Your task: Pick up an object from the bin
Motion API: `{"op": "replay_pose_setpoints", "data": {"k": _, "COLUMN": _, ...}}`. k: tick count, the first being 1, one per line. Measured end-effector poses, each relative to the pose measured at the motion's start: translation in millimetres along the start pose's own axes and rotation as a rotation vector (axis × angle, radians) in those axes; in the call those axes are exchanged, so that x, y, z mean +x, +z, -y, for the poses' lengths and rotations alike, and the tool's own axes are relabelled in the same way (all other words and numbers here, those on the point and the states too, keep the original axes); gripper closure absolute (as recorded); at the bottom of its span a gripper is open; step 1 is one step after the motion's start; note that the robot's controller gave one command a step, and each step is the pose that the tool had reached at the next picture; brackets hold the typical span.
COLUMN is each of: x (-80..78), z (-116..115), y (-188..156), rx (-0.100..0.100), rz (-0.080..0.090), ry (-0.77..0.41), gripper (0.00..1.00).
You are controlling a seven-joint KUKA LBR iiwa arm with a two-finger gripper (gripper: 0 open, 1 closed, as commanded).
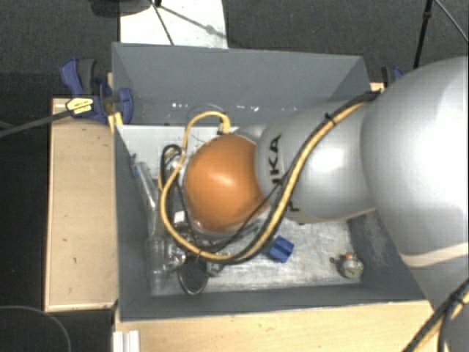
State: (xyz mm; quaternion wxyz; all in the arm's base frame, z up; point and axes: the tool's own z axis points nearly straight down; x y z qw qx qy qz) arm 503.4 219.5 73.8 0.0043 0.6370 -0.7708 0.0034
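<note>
My gripper is down in the front left part of the bin, mostly hidden under the wrist's orange cover. A dark rounded thing lies right by it against the front wall; whether they touch is hidden. A small blue block lies on the bin floor just to the gripper's right. Clear plastic pieces lie on its left, near the left wall.
A small round metal thing with a brass-coloured top rests near the front right corner. A long clear item lies along the left wall. The arm and its cables cover the middle and right of the bin.
</note>
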Motion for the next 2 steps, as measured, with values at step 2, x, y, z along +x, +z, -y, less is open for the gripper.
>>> {"op": "replay_pose_setpoints", "data": {"k": 2, "x": -0.6, "z": 1.3, "y": -51.0, "rx": 0.003, "rz": 0.015, "ry": 0.027, "gripper": 1.00}}
